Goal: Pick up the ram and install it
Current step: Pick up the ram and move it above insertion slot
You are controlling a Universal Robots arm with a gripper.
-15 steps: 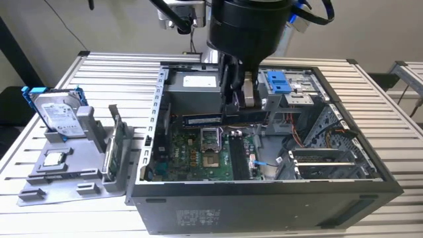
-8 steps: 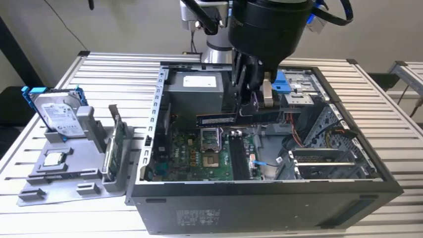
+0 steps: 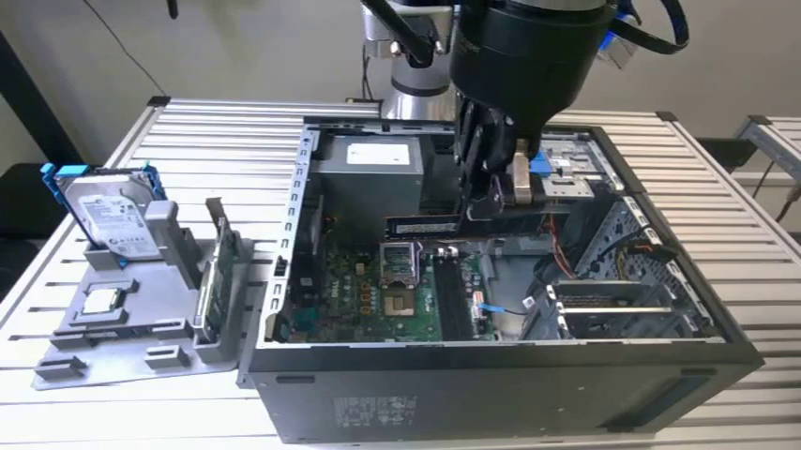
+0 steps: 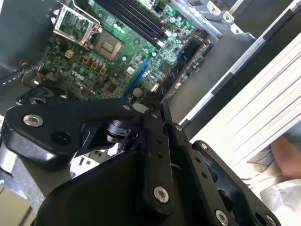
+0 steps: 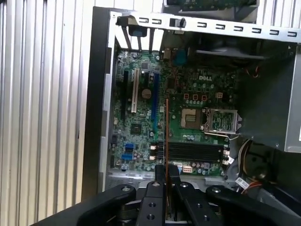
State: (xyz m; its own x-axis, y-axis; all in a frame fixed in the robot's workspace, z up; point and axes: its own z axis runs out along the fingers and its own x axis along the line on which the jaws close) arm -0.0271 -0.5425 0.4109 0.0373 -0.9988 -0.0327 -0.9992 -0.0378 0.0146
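Ram [image 3: 422, 226], a long, narrow, dark memory stick with a pale label on its side, was held level inside the open dark-grey computer case [image 3: 501, 394], clamped near its middle between the 2 fingers of the black gripper [image 3: 482, 211]. In the exterior view it reached from the gripper toward that view's left, hanging above the green motherboard [image 3: 375, 300], in front of the grey power supply box [image 3: 370, 178] and over the silver processor socket [image 3: 398, 262]. It was clear of the long black memory slots [image 3: 451, 295] and not seated in any of them. In the first wrist view the ram [image 5: 166, 136] showed edge-on as a thin copper-coloured line running out from the gripper [image 5: 166, 172], with a finger [image 5: 157, 181] pressed to each side, and the memory slots [image 5: 190, 151] lay across the board beneath it. In the second wrist view the ram [image 4: 188, 56] ran out from the closed gripper [image 4: 153, 106] over the motherboard [image 4: 117, 70]. The case stood on a slatted aluminium worktop [image 3: 201, 141]. On the exterior view's left a grey moulded tray [image 3: 75, 370] carried a silver hard drive in a blue frame [image 3: 107, 211] and a green circuit board standing on edge [image 3: 225, 272].
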